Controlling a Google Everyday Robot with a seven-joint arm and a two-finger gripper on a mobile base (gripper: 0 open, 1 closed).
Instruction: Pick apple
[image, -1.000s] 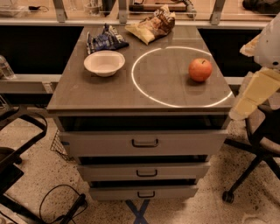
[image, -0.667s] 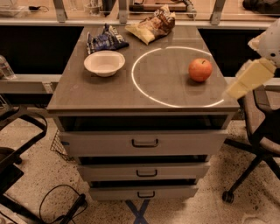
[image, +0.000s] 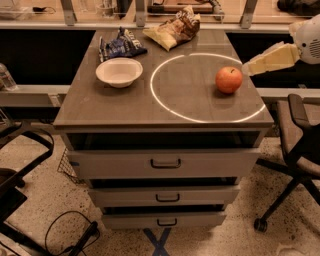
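The red-orange apple (image: 229, 79) sits upright on the right side of the grey-brown cabinet top (image: 125, 107), inside a bright ring of light (image: 161, 102). My gripper (image: 247, 68) comes in from the right edge of the view, cream-coloured, pointing left and slightly down. Its tip is just right of the apple and a little above it, apart from it. It holds nothing that I can see.
A white bowl (image: 119, 72) stands at the left of the top. A blue snack bag (image: 120, 46) and a tan chip bag (image: 174, 30) lie at the back. Drawers (image: 165, 163) are below, with office chairs at right (image: 300, 145) and left (image: 20, 165).
My gripper has moved from beside the cabinet's right front corner back and left, ending close to the right of the apple. The apple has not moved.
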